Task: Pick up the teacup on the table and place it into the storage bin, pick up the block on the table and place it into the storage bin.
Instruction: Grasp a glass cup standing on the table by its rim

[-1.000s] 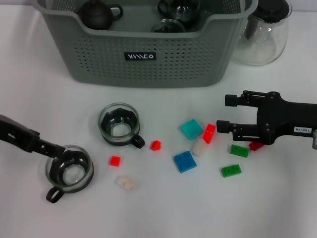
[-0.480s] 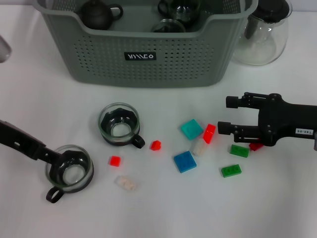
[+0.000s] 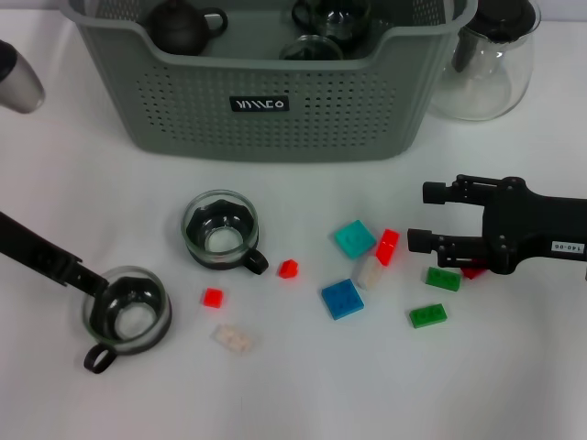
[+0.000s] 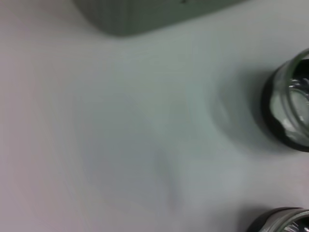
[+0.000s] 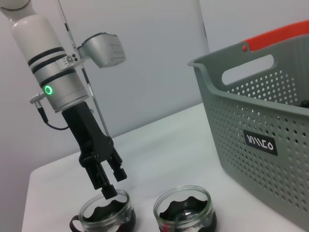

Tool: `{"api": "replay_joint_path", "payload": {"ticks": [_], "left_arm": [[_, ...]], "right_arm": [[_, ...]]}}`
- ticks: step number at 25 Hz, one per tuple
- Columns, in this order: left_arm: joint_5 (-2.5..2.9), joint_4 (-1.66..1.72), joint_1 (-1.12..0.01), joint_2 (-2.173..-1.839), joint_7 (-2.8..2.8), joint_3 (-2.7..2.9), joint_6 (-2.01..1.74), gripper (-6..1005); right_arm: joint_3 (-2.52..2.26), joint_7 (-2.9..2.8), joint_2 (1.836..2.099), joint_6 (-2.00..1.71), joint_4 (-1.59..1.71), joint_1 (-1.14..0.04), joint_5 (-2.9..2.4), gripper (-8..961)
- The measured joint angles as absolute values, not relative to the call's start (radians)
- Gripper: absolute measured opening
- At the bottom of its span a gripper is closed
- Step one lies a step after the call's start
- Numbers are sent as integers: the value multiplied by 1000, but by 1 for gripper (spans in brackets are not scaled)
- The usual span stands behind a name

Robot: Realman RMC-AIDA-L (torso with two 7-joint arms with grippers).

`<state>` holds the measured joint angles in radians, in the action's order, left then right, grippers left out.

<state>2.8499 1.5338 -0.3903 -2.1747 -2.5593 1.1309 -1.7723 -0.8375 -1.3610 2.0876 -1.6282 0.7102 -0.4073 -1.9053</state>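
Two glass teacups with black bases stand on the white table: one point(image 3: 220, 229) in the middle and one point(image 3: 127, 313) at front left. My left gripper point(image 3: 97, 288) holds the rim of the front-left teacup point(image 5: 104, 212), one finger inside the glass. My right gripper point(image 3: 424, 216) hovers open at the right, well above the table. Its fingertips point toward a red block point(image 3: 387, 246), a teal block point(image 3: 354, 238) and a pale block point(image 3: 369, 271). The grey-green storage bin point(image 3: 266, 105) stands at the back and holds a dark teapot and glass cups.
More blocks lie scattered: blue point(image 3: 342, 298), two green point(image 3: 443, 278) point(image 3: 427, 315), small red ones point(image 3: 289, 268) point(image 3: 213, 297) and a whitish one point(image 3: 234, 338). A clear glass pot point(image 3: 486, 64) with a black lid stands right of the bin.
My left arm has tilted and slid slightly left on the teacup's rim, and the cup barely shifted. The right gripper drifted a little to the right and down.
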Motion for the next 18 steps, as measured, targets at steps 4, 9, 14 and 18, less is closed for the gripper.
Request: {"api": "replay_joint_path", "payload": {"ticks": [4, 9, 14, 18], "left_arm": [[2856, 1543, -392, -2173, -2575, 1126, -1759, 789], [2846, 1555, -391, -2175, -2578, 1152, -1769, 786], [2844, 1518, -394, -2179, -2603, 1223, -1754, 783], [2847, 1480, -402, -2179, -2618, 1238, -1723, 781]], "right_arm": [[-838, -1358, 2087, -1629, 710, -408, -1905, 797], [-838, -1358, 2086, -1629, 710, -408, -1905, 797], [-838, -1357, 2089, -1629, 710, -405, -1905, 797], [-838, -1354, 2088, -1629, 710, -402, -1905, 797]]}}
